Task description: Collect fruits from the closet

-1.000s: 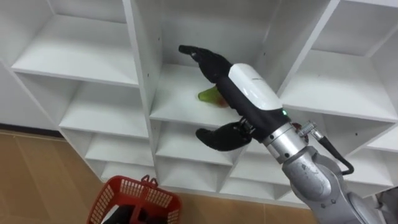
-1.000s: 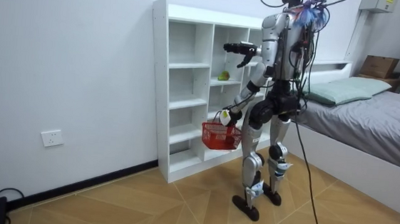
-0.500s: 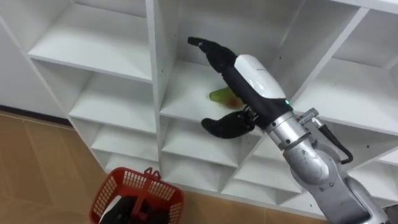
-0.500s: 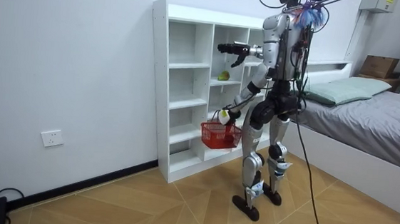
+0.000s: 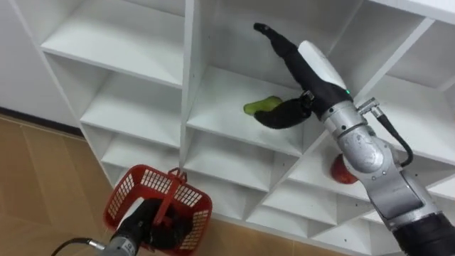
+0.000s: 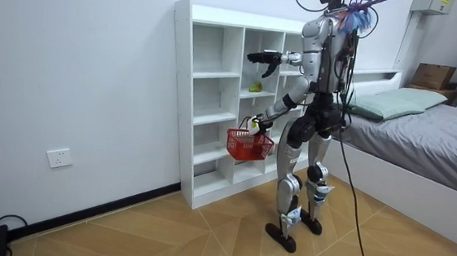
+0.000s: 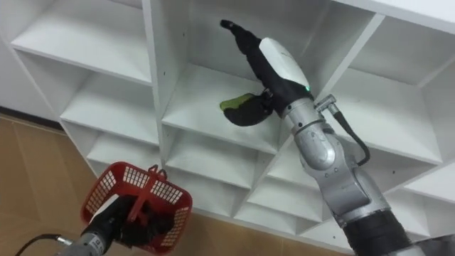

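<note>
Your right hand [image 5: 313, 71] is inside the closet [image 5: 188, 85], at the green fruit [image 5: 259, 107].
Its fingers are straight and spread, thumb just beside the fruit lying on the shelf; your left hand [image 5: 151, 222] is curled round the red basket's [image 5: 124, 192] handle.

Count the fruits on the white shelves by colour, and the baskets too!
Green fruit: 1
Red fruit: 1
Red plastic mesh basket: 1
Total: 3
</note>
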